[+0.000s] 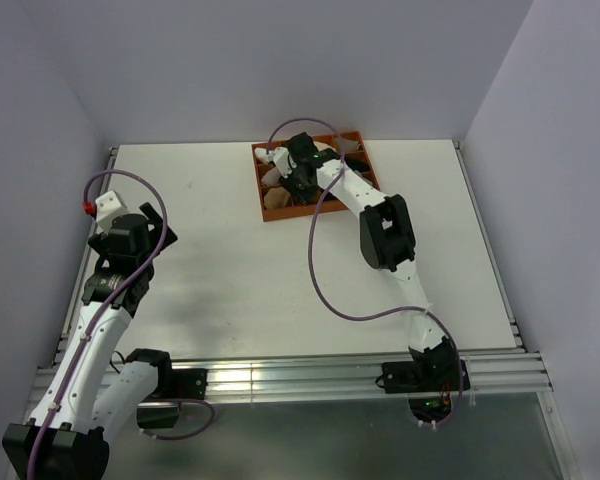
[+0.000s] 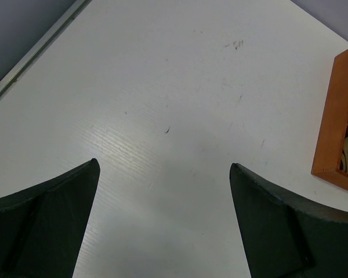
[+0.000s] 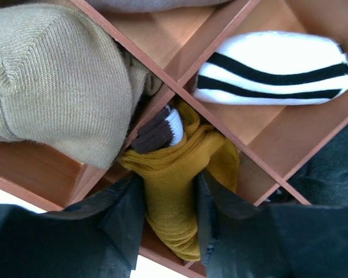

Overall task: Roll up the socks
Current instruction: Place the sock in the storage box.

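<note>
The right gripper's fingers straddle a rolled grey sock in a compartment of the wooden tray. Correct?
The sock is mustard-yellow, not grey, as the right wrist view shows. The right gripper does straddle it in a compartment of the wooden tray.

Left arm [image 1: 80, 360]: white link shells, black joint housings, black base block.
Right arm [image 1: 385, 235]: same white-and-black build, large black mid housing, black base.
Cables [image 1: 311, 260]: purple, one looped along each arm.
Red knob [image 1: 86, 208]: small, on a white block at the left wrist.
Fingers [image 2: 46, 231]: matte black, broad, with curved inner edges.
</note>
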`<action>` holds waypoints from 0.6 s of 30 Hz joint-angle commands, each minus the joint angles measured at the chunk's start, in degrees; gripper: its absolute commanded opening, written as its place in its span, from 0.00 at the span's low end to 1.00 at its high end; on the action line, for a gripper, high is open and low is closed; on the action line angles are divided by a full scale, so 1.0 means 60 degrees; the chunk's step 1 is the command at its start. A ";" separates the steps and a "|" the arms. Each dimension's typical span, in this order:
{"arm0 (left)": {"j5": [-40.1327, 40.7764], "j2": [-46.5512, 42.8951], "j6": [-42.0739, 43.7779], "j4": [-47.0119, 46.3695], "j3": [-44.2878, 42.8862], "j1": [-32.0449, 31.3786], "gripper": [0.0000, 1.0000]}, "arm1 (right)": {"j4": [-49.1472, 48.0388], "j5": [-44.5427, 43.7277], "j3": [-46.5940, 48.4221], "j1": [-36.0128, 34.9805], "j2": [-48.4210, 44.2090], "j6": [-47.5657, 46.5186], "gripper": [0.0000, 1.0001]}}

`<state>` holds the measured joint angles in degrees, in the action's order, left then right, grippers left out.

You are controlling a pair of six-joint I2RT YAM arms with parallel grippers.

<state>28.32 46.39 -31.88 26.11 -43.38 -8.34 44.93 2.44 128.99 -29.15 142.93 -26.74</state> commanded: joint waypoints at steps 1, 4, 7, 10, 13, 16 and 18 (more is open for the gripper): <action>0.0027 -0.0071 0.0259 -0.0279 0.0022 -0.0031 0.99 | 0.0014 0.0604 -0.0608 -0.0137 -0.0397 -0.0142 0.45; 0.0012 -0.0085 0.0274 -0.0323 0.0037 -0.0046 0.99 | -0.0354 0.0532 -0.0946 -0.0137 -0.0546 -0.0172 0.45; -0.0002 -0.0085 0.0303 -0.0323 0.0022 -0.0031 1.00 | -0.0558 0.0414 -0.0990 -0.0108 -0.0677 -0.0084 0.47; -0.0002 -0.0071 0.0303 -0.0323 0.0022 -0.0031 1.00 | -0.0851 0.0662 -0.1312 -0.0050 -0.1100 -0.0070 0.51; -0.0032 -0.0085 0.0318 -0.0338 0.0022 -0.0031 0.99 | -0.1247 0.0736 -0.1765 -0.0006 -0.1658 -0.0157 0.53; -0.0032 -0.0114 0.0332 -0.0338 0.0037 -0.0031 0.99 | -0.1350 0.0692 -0.1972 -0.0006 -0.1995 -0.0288 0.53; -0.0032 -0.0129 0.0332 -0.0338 0.0037 -0.0031 0.99 | -0.1321 0.0722 -0.2001 0.0024 -0.2113 -0.0304 0.53</action>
<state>28.29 46.37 -30.83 25.98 -43.35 -8.34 36.47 4.80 117.51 -28.64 135.17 -28.05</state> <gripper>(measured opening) 0.995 0.533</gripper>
